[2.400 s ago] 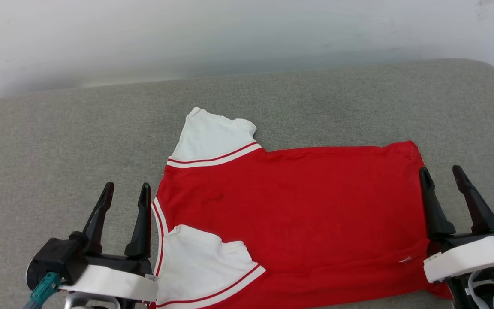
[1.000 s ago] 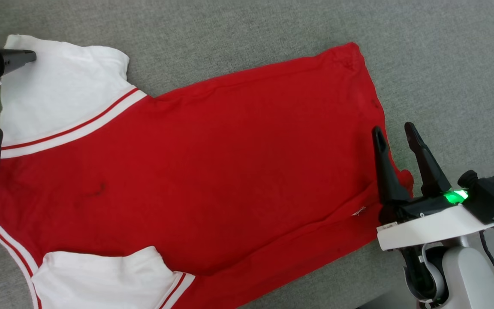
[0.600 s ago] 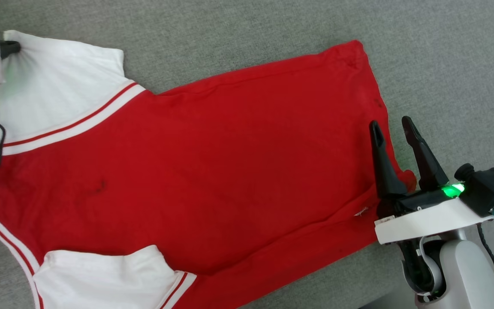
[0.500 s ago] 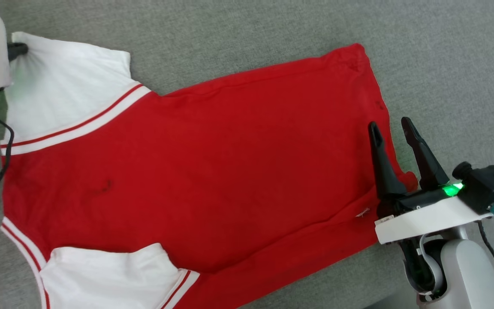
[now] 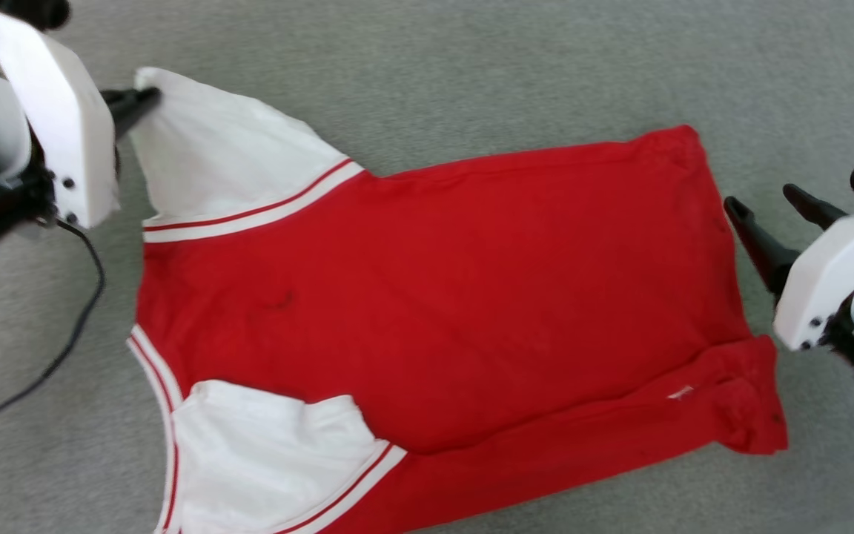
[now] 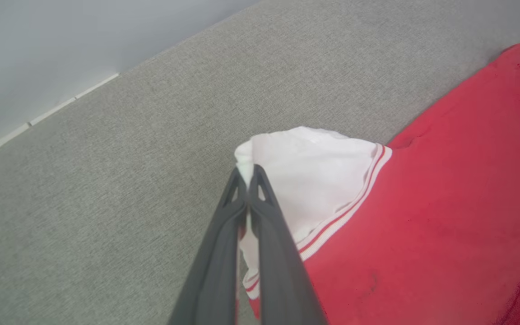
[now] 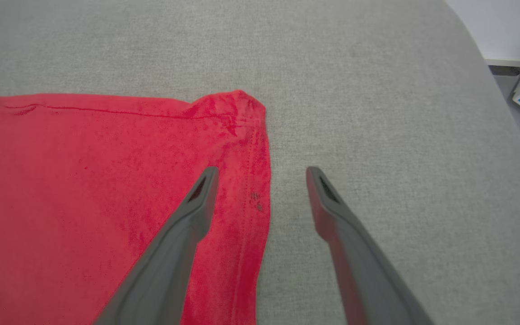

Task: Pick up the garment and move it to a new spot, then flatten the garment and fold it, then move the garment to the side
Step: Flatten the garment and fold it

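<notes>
From the head view, the shirt (image 5: 457, 297) lies spread across the grey worktop (image 5: 471, 67), neck toward your left, with its near long edge rolled over into a strip. The left claw (image 5: 147, 96) is clenched on the tip of the far sleeve (image 5: 227, 163), while the right claw (image 5: 760, 196) hangs released just beside the hem (image 5: 723, 245), holding nothing. If you pull on that one sleeve alone, the shirt is likely to swing and drag, and the rolled strip could bunch further. A loose cable (image 5: 78, 319) loops on the worktop beside the left arm and could snag on a wide sweep. In the left wrist view, the left claw (image 6: 246, 174) pinches only a thin fold at the sleeve's edge, so a sharp tug may slide the cloth out. In the right wrist view, the right claw (image 7: 262, 170) straddles the hem, one finger over red cloth and the other over bare worktop. I cannot tell how high it stands above the cloth. Close from too high and you catch nothing. Close too shallow and you may take only the top layer, which would spoil the fold.
</notes>
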